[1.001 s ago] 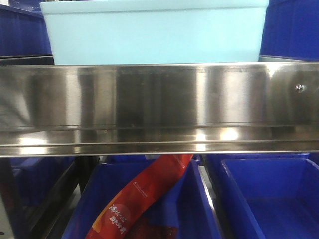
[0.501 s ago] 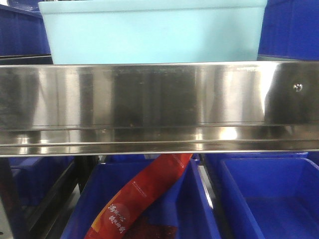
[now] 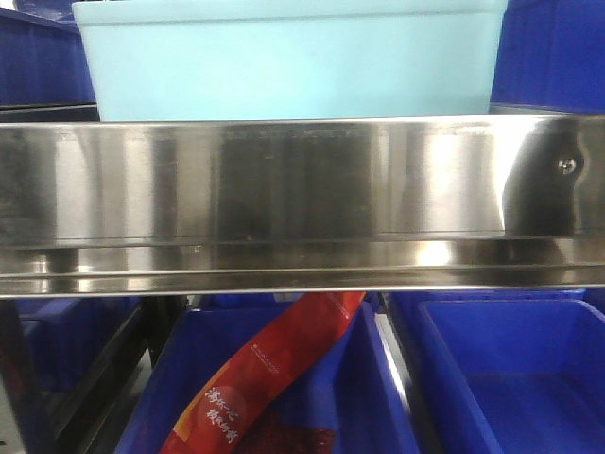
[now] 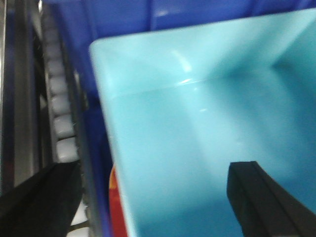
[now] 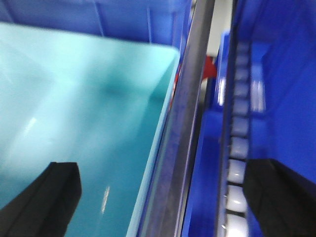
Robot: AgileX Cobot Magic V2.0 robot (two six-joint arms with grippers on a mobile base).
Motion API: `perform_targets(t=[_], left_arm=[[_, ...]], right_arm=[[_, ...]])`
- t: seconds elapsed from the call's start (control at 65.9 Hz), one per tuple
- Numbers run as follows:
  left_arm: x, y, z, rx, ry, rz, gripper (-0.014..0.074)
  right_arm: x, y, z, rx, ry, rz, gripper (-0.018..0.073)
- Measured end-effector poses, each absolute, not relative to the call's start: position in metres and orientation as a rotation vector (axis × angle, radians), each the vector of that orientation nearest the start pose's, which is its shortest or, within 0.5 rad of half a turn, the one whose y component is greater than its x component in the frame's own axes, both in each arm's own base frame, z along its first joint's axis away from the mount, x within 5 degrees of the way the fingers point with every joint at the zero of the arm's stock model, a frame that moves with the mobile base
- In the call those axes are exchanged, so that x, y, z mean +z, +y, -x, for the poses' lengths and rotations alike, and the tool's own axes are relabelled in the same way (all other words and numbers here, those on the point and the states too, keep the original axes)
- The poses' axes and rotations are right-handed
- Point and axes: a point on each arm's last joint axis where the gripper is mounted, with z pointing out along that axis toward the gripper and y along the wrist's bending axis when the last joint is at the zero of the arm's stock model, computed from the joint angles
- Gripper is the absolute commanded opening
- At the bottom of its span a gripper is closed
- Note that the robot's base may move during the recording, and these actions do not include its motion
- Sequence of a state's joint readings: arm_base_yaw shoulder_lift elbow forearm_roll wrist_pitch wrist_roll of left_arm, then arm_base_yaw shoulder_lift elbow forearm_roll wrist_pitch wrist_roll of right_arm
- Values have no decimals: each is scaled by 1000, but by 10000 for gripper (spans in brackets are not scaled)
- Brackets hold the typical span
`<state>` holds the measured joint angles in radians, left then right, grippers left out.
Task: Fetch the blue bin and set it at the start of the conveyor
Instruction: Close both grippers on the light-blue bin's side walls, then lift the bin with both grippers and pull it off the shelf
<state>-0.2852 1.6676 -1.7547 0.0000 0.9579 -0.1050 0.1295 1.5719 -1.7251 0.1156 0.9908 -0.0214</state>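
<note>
The blue bin (image 3: 284, 66) is a pale aqua tub standing on the upper shelf, behind the steel rail. No gripper shows in the front view. In the left wrist view my left gripper (image 4: 155, 170) is open and straddles the bin's left wall (image 4: 111, 123). One finger (image 4: 44, 197) is outside the bin over the roller track, the other (image 4: 256, 197) is inside it (image 4: 197, 123). In the right wrist view my right gripper (image 5: 163, 168) is open and straddles the bin's right rim. One finger (image 5: 49, 192) is inside the bin (image 5: 74, 98), the other (image 5: 281, 197) is outside. The conveyor start is out of view.
A shiny stainless-steel shelf rail (image 3: 284, 189) crosses the front view below the bin. Dark blue crates (image 3: 510, 378) sit on the lower level, one holding a red packet (image 3: 274, 369). More dark blue crates flank the bin. White roller tracks (image 4: 59, 113) (image 5: 237, 148) run beside it.
Almost nothing has changed. The bin has shifted very slightly left in the front view, and a dark reflection has grown at the right end of the rail.
</note>
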Motion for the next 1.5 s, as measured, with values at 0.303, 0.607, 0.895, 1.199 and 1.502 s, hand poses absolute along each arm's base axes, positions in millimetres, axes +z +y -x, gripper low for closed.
perform_targets(t=[0.303,0.607,0.895,1.199,1.502], left_arm=[[357,-96,-391,-140,2473,-171,496],[340,-96,-400,-139,2516,-163,198],[338,-99,-400,-166,2532,-139,-111],[352,-97,-394,-173,2518,-136,-111],[427,-93,-343,-217,2345,-148,-111]], right_arm=[[354,62,-392,229,2500,134,567],[331,64,-407,231,2541,127,38],[332,69,-407,276,2533,101,-151],[343,68,-401,277,2519,104,-151],[409,63,-356,299,2360,108,-151]])
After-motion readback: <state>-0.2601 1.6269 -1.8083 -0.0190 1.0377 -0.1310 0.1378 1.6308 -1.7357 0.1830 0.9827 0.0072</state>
